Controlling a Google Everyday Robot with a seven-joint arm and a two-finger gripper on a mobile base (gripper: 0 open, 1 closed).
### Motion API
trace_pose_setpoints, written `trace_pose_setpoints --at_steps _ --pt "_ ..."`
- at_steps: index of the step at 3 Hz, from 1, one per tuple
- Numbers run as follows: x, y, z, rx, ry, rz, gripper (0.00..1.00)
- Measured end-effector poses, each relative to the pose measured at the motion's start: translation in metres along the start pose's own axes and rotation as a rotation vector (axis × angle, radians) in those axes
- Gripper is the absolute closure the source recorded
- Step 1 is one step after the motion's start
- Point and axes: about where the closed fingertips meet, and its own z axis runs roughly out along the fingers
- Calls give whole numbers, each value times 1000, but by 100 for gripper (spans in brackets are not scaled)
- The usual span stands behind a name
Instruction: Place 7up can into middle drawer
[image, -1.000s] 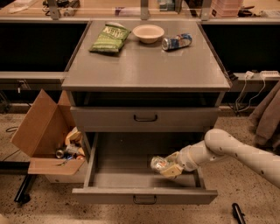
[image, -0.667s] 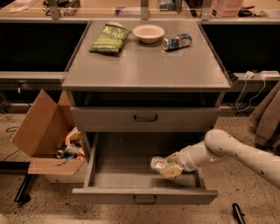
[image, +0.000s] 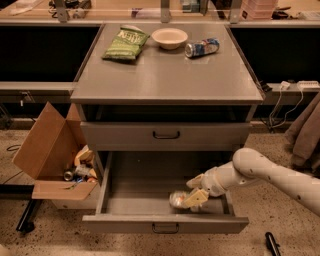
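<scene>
The middle drawer (image: 125, 205) is pulled open, the lower of the cabinet's two fronts, with a small dark handle (image: 165, 229) on its front. My gripper (image: 192, 196) reaches in from the right, down inside the drawer near its front right part. It is wide open at the 7up can (image: 178, 200), a small silver can lying on its side, low over or on the drawer floor. My white arm (image: 270, 175) runs off to the right.
On the cabinet top (image: 165, 75) lie a green chip bag (image: 126, 43), a white bowl (image: 170, 37) and a blue, white and red can (image: 202, 48). The drawer above (image: 166, 135) is shut. An open cardboard box (image: 50, 150) with trash stands at the left.
</scene>
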Motion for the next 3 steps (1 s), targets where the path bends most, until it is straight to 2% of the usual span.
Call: trace_pose_setpoints --at_steps 1,3 --pt "-1 1 -1 -2 -6 0 0" --pt "0 5 -22 13 -53 -17 0"
